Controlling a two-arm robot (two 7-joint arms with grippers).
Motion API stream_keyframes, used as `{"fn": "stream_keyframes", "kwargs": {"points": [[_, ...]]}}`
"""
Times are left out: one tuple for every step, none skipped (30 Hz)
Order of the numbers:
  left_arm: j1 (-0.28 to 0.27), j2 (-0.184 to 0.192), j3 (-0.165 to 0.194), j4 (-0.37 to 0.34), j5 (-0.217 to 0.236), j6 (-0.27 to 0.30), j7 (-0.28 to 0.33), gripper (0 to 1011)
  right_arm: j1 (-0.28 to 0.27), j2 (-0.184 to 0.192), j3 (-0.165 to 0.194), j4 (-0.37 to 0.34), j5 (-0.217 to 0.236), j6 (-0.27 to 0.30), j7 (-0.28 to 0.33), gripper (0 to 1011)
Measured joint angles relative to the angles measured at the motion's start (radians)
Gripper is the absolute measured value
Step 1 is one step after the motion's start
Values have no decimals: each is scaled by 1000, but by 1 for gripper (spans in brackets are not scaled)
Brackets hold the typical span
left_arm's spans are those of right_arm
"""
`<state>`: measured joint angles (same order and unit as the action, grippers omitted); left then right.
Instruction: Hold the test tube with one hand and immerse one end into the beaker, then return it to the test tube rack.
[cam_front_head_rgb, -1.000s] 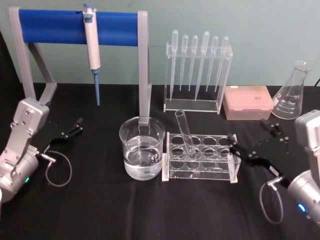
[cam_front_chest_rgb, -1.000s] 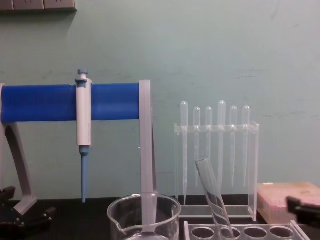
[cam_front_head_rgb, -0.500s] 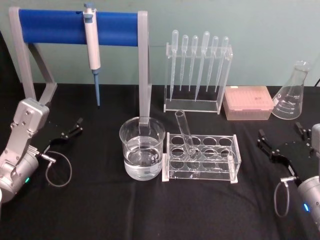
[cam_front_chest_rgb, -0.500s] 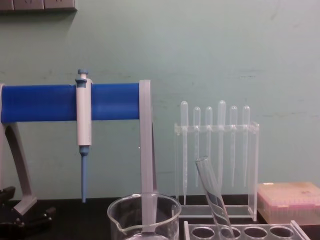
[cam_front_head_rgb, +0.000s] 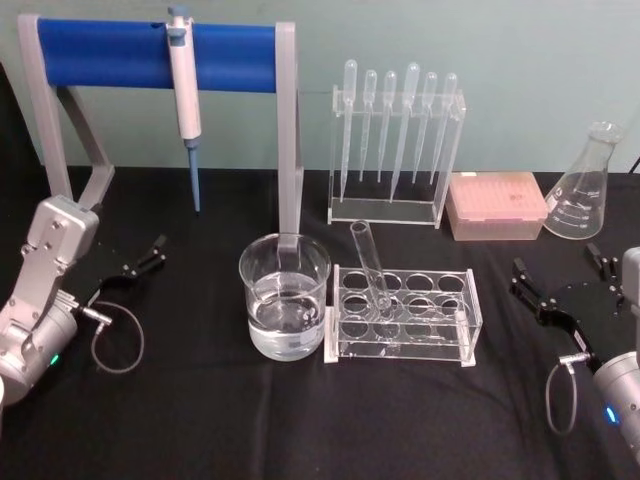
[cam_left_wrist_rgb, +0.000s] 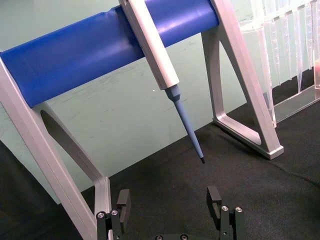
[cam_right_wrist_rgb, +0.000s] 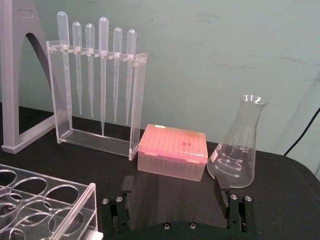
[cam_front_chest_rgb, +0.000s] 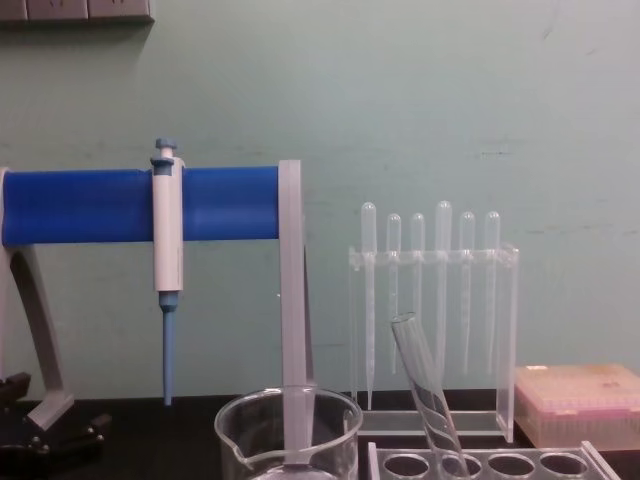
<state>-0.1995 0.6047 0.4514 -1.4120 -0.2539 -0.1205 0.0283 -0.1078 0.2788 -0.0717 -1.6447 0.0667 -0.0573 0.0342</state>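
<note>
The test tube (cam_front_head_rgb: 371, 265) leans in the clear rack (cam_front_head_rgb: 403, 318) at the table's middle, open rim up; the chest view shows the test tube (cam_front_chest_rgb: 425, 385) tilted over the rack (cam_front_chest_rgb: 500, 462). The beaker (cam_front_head_rgb: 262, 300), part full of clear liquid, stands just left of the rack, and its rim shows low in the chest view as the beaker (cam_front_chest_rgb: 288, 425). My right gripper (cam_front_head_rgb: 558, 262) is open and empty, right of the rack and apart from it; the right gripper (cam_right_wrist_rgb: 174, 187) faces the flask and pink box. My left gripper (cam_front_head_rgb: 140, 262) sits open at the far left; the left gripper (cam_left_wrist_rgb: 168, 200) points at the blue stand.
A white pipettor (cam_front_head_rgb: 184, 90) hangs on the blue-barred stand (cam_front_head_rgb: 110, 55) at the back left. Behind the rack stands a clear holder of pipettes (cam_front_head_rgb: 395, 140). A pink tip box (cam_front_head_rgb: 496, 205) and a conical flask (cam_front_head_rgb: 583, 190) stand at the back right.
My right gripper has drawn back to the right, away from the rack, and is open. The test tube, beaker and left arm have not moved.
</note>
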Motion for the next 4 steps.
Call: {"fn": "stream_keyframes", "kwargs": {"points": [[0,0,0,0,0,0,0,1000,0,0,0,0,0,1,0,1002],[0,0,0,0,0,0,0,1000,0,0,0,-1,0,1,0,1002],[0,0,0,0,0,0,0,1000,0,1,0,-1,0,1,-1,1002],[0,0,0,0,0,0,0,1000,0,1,0,-1,0,1,-1,1002]]}}
